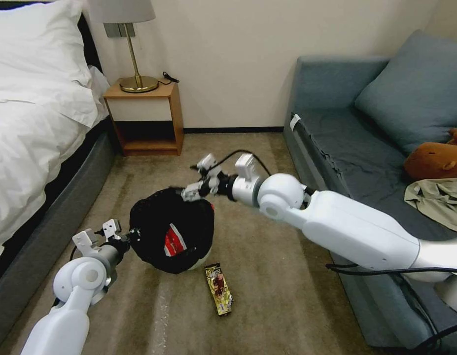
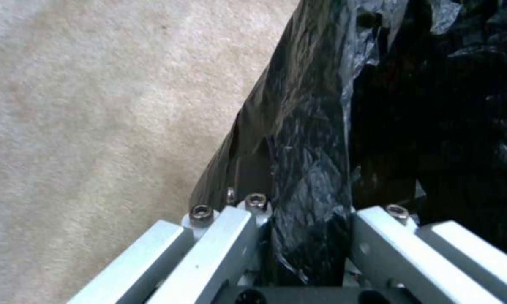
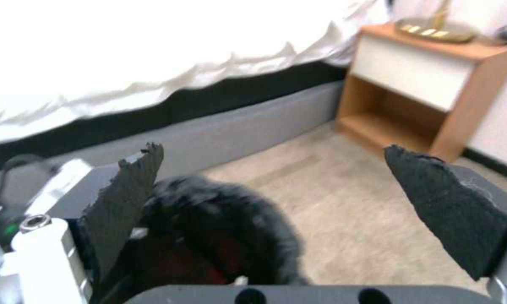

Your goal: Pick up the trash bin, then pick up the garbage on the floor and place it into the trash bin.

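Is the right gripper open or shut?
Open. The right gripper has its pads spread wide above the trash bin, holding nothing.

The carpet (image 1: 267,276) lies open around the snack bar wrapper (image 1: 219,288), which sits just beside the trash bin (image 1: 171,236) with bare floor on its other sides. The bed (image 1: 36,162) walls the left, the sofa (image 1: 336,148) the right, the nightstand (image 1: 144,118) the far end. The right gripper (image 1: 198,185) hangs spread over the bin's far rim, apparently crowding the mouth, while the left gripper (image 1: 121,237) clamps the near-left rim.
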